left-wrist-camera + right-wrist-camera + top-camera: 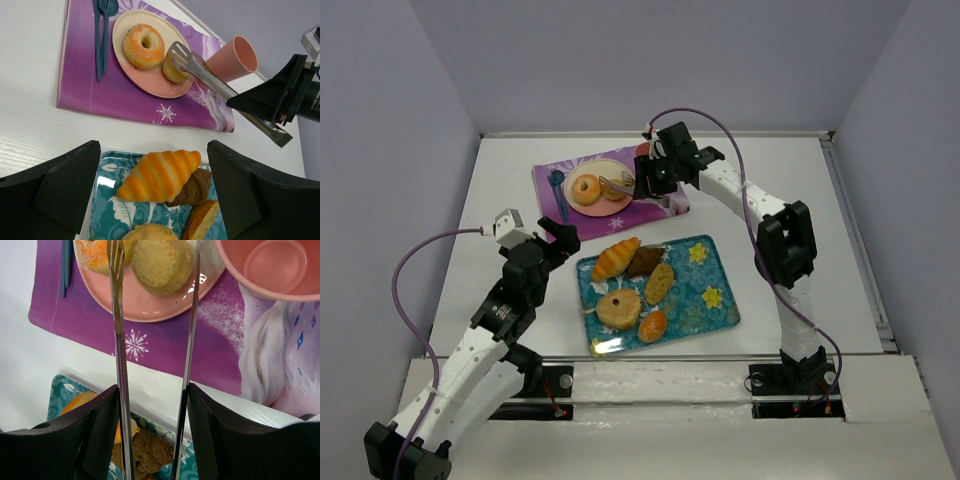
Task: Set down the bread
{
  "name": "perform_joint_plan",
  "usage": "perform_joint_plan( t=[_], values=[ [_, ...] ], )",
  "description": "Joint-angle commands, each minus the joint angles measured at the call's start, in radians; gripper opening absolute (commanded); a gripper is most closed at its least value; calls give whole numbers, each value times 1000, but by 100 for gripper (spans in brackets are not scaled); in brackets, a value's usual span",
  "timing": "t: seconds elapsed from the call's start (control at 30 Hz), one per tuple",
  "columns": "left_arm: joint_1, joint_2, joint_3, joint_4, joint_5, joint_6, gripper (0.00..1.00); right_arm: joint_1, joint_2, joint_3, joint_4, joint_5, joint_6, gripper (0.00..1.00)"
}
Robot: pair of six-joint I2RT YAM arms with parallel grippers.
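1. One tray [705, 300] lies below the left gripper [152, 145]. Five breads are counted on it, a striped croissant [160, 175] nearest the left fingers. The left gripper is spread wide, with nothing between its fingers.
2. One placemat [80, 75] is spread ahead of both grippers.
3. One plate [155, 82] sits on the placemat, straight ahead of the right gripper. Two pieces are carried on it: a sugared donut [143, 46] and the roll [160, 262].
4. One pair of tongs [120, 365] is pinched by the right gripper, its fingers pressed on the outer faces of the two arms. The long axis of the tongs runs straight forward from that gripper.
5. One cup [275, 262] stands ahead and to the right of the tong tips.
6. One fork [98, 50] and one spoon [111, 7] lie left of the plate.
7. The roll rests on the plate between the tong tips. It is roundish, with no marked long axis. The right gripper is nearer to it, and the left is well apart. Letting go and drawing back along the tong axis is judged the remaining move.
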Motion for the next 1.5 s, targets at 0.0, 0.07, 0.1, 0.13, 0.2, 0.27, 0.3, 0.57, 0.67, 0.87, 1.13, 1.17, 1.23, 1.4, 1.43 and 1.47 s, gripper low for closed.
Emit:
perform_joint_plan(
  t=[0.0, 0.07, 0.1, 0.13, 0.2, 0.27, 0.3, 0.57, 0.67, 0.87, 1.13, 1.17, 1.23, 1.4, 1.43, 1.47],
  values=[
    [0, -21, -5, 29, -22, 14, 99, 6, -116, 10, 6, 17, -19, 59],
    [0, -24, -6, 29, -28, 14, 99, 6, -145, -15, 2, 18, -19, 59],
    [0, -27, -6, 28, -32, 14, 99, 6, -163, -33, 3, 23, -17, 59],
    [2, -29, -6, 28, -35, 14, 99, 6, -205, -74, 2, 33, -17, 59],
    [0, -24, -5, 28, -35, 14, 99, 6, -249, -119, -4, 56, -26, 59],
    [0, -21, -3, 28, -44, 14, 99, 6, -324, -192, -8, 73, -31, 60],
    [0, -20, -3, 28, -50, 14, 99, 6, -350, -215, -9, 78, -34, 60],
    [0, -18, 1, 23, -76, 11, 99, 6, -697, -536, -6, 177, -2, 59],
    [0, -23, 4, 20, -81, 11, 99, -26, -834, -656, -8, 329, -5, 56],
    [0, -33, 3, 18, -90, 12, 99, -312, -944, -797, 72, 163, -172, 53],
    [0, -18, 6, 28, -124, 35, 99, -505, -787, -894, 195, -216, -752, 60],
    [0, -13, 10, 28, -122, 35, 99, -519, -733, -880, 206, -216, -807, 61],
    [0, -10, 9, 28, -124, 37, 99, -560, -690, -857, 195, -244, -842, 63],
    [0, -16, 6, 28, -145, 38, 99, -582, -587, -838, 213, -188, -912, 66],
    [0, -16, 6, 28, -145, 38, 99, -582, -573, -835, 218, -175, -910, 66],
    [0, -20, 6, 28, -147, 40, 99, -592, -559, -837, 226, -170, -910, 66]
  ],
)
